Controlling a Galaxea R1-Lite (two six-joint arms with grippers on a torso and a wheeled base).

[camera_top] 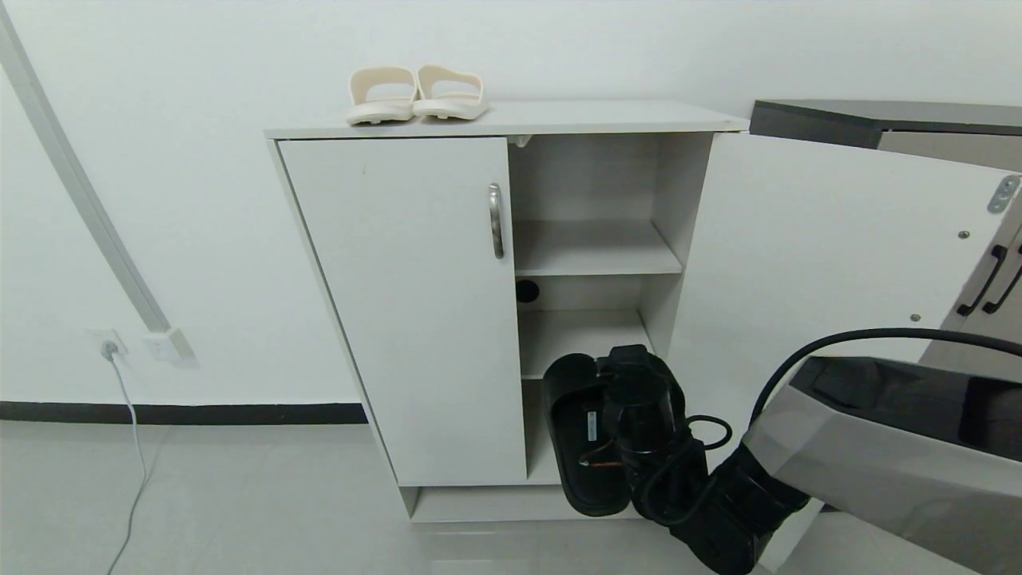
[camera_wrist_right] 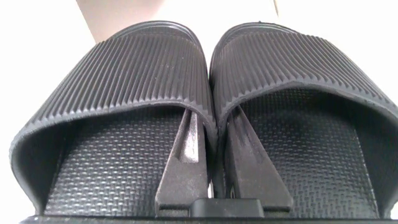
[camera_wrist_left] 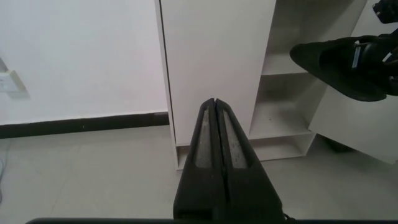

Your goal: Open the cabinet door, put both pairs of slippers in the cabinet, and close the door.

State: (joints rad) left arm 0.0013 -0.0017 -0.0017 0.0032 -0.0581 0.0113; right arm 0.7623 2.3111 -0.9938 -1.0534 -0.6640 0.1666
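A white cabinet (camera_top: 399,303) stands against the wall, its left door shut and its right door (camera_top: 814,263) swung wide open. A cream pair of slippers (camera_top: 415,94) lies on the cabinet top. My right gripper (camera_top: 635,399) holds the black pair of slippers (camera_top: 583,439) in front of the lowest open compartment, well above the floor. The right wrist view shows my right gripper (camera_wrist_right: 214,158) shut on the touching inner straps of both black slippers (camera_wrist_right: 143,81). My left gripper (camera_wrist_left: 214,124) hangs before the cabinet, shut and holding nothing; the black slippers (camera_wrist_left: 342,59) show beyond it.
Bare shelves (camera_top: 595,249) sit behind the open door. A metal handle (camera_top: 496,221) is on the shut left door. A wall outlet with a cable (camera_top: 112,351) is at the left, and a grey cabinet (camera_top: 918,128) at the right. Open floor (camera_top: 200,495) lies left of the cabinet.
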